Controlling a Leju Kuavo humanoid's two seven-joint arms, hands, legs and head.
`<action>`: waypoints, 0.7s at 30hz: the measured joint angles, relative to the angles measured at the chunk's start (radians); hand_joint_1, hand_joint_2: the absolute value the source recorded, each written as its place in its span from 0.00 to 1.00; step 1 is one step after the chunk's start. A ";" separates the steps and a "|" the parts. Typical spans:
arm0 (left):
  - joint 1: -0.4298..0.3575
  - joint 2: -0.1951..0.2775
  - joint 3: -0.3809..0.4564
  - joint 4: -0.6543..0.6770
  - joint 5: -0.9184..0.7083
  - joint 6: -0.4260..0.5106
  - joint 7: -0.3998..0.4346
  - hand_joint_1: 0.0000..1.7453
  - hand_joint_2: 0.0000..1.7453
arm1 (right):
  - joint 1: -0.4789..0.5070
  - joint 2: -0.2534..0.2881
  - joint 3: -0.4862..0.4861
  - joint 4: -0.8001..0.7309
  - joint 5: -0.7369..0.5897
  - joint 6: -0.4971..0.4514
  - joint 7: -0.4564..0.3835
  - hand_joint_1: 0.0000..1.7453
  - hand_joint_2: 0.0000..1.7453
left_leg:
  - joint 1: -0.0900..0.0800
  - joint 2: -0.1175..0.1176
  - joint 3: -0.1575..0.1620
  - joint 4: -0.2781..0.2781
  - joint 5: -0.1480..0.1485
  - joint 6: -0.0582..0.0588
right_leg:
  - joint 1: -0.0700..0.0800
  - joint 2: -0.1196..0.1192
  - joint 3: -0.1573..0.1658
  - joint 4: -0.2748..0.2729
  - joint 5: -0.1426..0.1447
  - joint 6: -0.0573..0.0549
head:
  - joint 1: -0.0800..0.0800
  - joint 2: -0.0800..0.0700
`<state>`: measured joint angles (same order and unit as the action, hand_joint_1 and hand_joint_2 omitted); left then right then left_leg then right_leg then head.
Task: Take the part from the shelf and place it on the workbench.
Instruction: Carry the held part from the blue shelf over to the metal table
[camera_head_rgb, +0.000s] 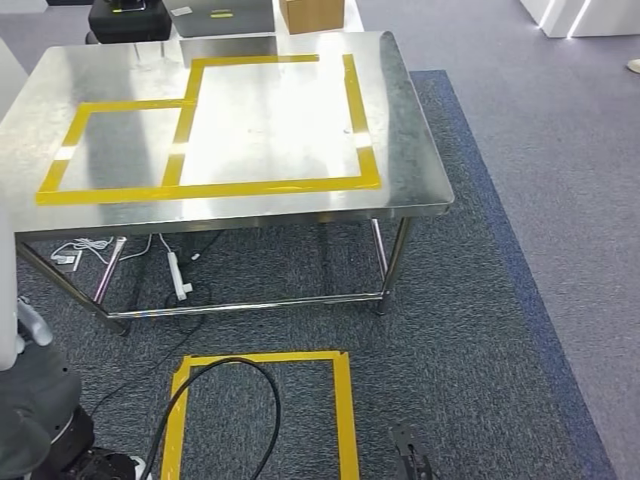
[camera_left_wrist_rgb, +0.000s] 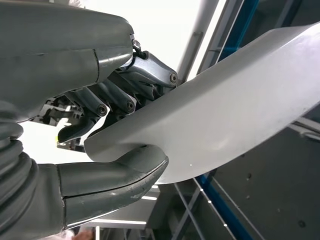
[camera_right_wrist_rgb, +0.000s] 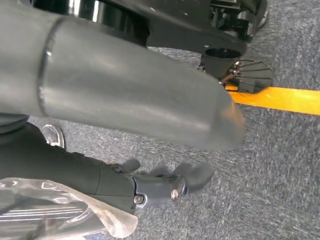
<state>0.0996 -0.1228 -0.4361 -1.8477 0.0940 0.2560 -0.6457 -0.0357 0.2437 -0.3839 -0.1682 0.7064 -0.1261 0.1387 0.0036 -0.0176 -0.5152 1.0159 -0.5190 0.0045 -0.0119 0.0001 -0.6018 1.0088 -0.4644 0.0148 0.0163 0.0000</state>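
- Head view: stainless workbench (camera_head_rgb: 226, 215) fills the upper half, its top marked with yellow tape outlines (camera_head_rgb: 219, 188): a larger rectangle at 12 o'clock, a smaller one joined at 10 o'clock
- A cardboard box (camera_head_rgb: 311, 14) and a grey case (camera_head_rgb: 223, 17) sit beyond the far edge at 12 o'clock, both cut off by the frame
- On the carpet at 6 o'clock lies a yellow tape square (camera_head_rgb: 343, 410) crossed by a black cable (camera_head_rgb: 264, 385); white cables and a power strip (camera_head_rgb: 178, 275) lie under the bench
- Left wrist view: left hand (camera_left_wrist_rgb: 113, 130) grips the part (camera_left_wrist_rgb: 219, 115), a pale grey, smooth, curved panel; dark fingers (camera_left_wrist_rgb: 124, 100) press one face, the thick thumb (camera_left_wrist_rgb: 128, 172) clamps the opposite face
- The part's long axis runs from the hand at 8 o'clock out towards 2 o'clock; its far end is cut off by the frame, so its full shape cannot be made out
- Blue and grey shelf framing (camera_left_wrist_rgb: 222, 205) stands behind the part, blurred
- Right wrist view: right hand (camera_right_wrist_rgb: 166, 182) hangs over grey carpet, fingers loosely curled with nothing in them; how far they close cannot be told with certainty
- A yellow tape strip (camera_right_wrist_rgb: 279, 99) lies on the floor at 3 o'clock
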 joint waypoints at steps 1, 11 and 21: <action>-0.001 0.000 0.000 0.000 0.000 0.000 0.000 1.00 1.00 | 0.000 0.000 -0.002 0.000 0.000 0.000 0.000 0.00 0.00 | 0.001 0.001 -0.008 0.022 -0.001 -0.005 | -0.002 -0.001 0.010 -0.003 -0.002 -0.006 | -0.002 0.000; -0.001 0.005 0.001 0.000 0.001 0.000 -0.001 1.00 1.00 | 0.000 0.000 -0.011 0.000 0.000 0.004 -0.002 0.00 0.00 | 0.000 0.008 -0.125 0.057 0.053 -0.006 | -0.003 -0.002 0.108 -0.012 -0.074 -0.006 | -0.008 0.000; -0.004 -0.002 0.001 0.000 0.006 -0.002 -0.001 1.00 1.00 | -0.008 0.000 -0.014 0.000 0.000 0.018 -0.008 0.00 0.00 | -0.005 0.008 -0.056 0.000 0.037 0.047 | -0.002 -0.002 -0.033 0.242 -0.187 0.043 | 0.000 0.000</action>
<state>0.0955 -0.1247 -0.4348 -1.8479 0.1003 0.2541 -0.6470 -0.0437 0.2438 -0.3975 -0.1682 0.7065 -0.1084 0.1310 -0.0017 -0.0098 -0.5713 1.0157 -0.4824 0.0517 -0.0135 -0.0017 -0.6352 1.2507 -0.6513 0.0581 0.0167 0.0000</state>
